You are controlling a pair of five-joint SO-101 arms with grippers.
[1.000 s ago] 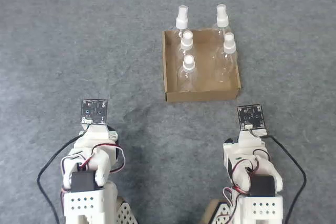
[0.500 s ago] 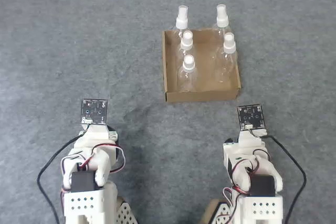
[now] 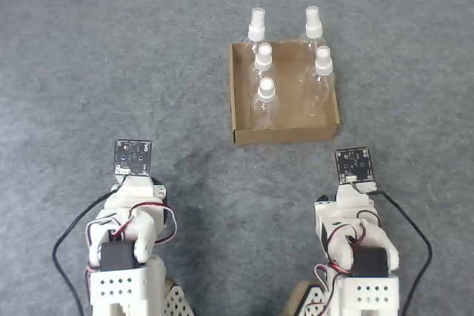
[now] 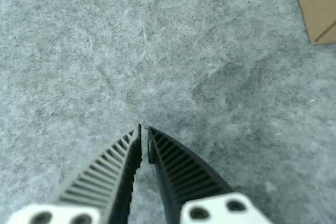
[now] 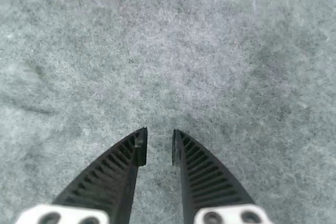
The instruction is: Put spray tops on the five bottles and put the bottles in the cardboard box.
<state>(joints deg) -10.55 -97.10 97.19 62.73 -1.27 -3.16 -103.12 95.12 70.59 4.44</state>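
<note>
Left gripper (image 4: pixel 144 128) had its jaws closed on nothing, while the right gripper (image 5: pixel 159 132) held its jaws a little apart, also empty. Both hung over the grey carpet (image 3: pixel 111 72) on the near side of the cardboard box (image 3: pixel 241 136), well apart from it. Five bottles (image 3: pixel 265 109) with white spray tops (image 3: pixel 266 89) stood upright in the box, three along its left side and two along its right.
</note>
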